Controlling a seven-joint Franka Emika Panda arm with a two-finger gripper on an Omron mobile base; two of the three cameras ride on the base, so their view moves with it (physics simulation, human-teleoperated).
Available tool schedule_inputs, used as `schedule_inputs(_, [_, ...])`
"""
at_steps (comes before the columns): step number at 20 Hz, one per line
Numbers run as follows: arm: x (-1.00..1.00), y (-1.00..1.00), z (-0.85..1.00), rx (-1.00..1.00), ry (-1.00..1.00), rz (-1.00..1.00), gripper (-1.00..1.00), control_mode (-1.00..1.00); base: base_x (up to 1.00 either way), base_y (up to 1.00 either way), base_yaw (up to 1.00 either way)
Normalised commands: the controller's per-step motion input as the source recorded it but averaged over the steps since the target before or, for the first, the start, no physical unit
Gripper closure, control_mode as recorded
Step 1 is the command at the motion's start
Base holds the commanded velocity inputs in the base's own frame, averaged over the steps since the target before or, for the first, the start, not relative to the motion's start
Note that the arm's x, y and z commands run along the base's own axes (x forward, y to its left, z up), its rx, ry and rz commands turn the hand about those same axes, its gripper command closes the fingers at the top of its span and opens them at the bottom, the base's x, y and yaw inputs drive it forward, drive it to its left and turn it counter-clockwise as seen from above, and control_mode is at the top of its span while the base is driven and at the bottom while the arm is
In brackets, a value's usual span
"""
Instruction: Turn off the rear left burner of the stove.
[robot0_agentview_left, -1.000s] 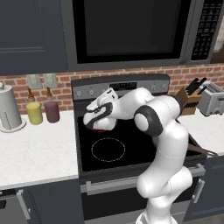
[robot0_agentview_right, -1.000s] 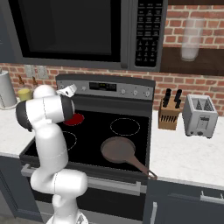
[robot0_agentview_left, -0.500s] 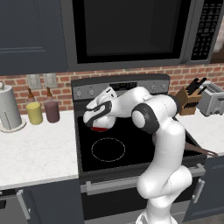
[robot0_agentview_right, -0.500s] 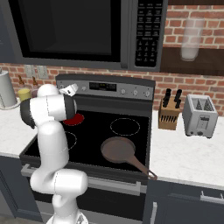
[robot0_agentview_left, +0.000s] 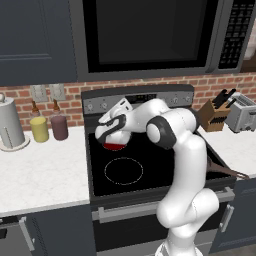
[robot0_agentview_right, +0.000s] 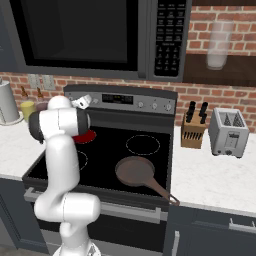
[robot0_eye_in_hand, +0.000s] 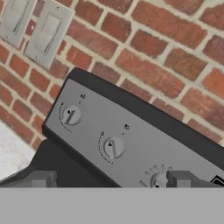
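red glows on the rear left burner (robot0_agentview_left: 114, 146) of the stove (robot0_agentview_left: 150, 170), at the back left of the black glass top, just under the grey knob panel (robot0_eye_in_hand: 131, 144). the other 3 rings look dark. the white arm bends over that corner, and the gripper (robot0_agentview_left: 102, 131) hangs above the red disc, facing the panel. its 2 dark fingertips (robot0_eye_in_hand: 41, 179) stand wide apart with nothing between them. from the hand, 2 round knobs sit ahead, the left knob (robot0_eye_in_hand: 71, 116) and the middle knob (robot0_eye_in_hand: 113, 147), and a third knob (robot0_eye_in_hand: 158, 180) peeks up beside the right fingertip. a brown pan (robot0_agentview_right: 137, 172) rests on the front right ring. a knife block (robot0_agentview_right: 192, 131) and a toaster (robot0_agentview_right: 228, 132) stand on the right counter.
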Motion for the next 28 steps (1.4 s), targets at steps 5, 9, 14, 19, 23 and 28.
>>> schedule_inputs(5, [0.29, 0.00, -0.13, -0.01, -0.01, 0.00, -1.00, -1.00, 0.00, 0.00, 0.00])
schedule_inputs(9, [0.28, 0.00, -0.06, 0.00, 0.00, 0.00, -1.00, -1.00, 0.00, 0.00, 0.00])
schedule_inputs(14, [0.27, 0.06, -0.06, 0.00, 0.00, 0.00, -1.00, -1.00, 0.00, 0.00, 0.00])
schedule_inputs(19, [0.30, 0.08, -0.06, 0.00, 0.00, 0.00, -1.00, -1.00, 0.00, 0.00, 0.00])
schedule_inputs(23, [0.29, 0.06, -0.10, 0.00, 0.00, 0.00, -1.00, -1.00, 0.00, 0.00, 0.00])
schedule_inputs(28, [0.23, 0.03, -0.12, 0.00, 0.00, 0.00, -1.00, -1.00, 0.00, 0.00, 0.00])
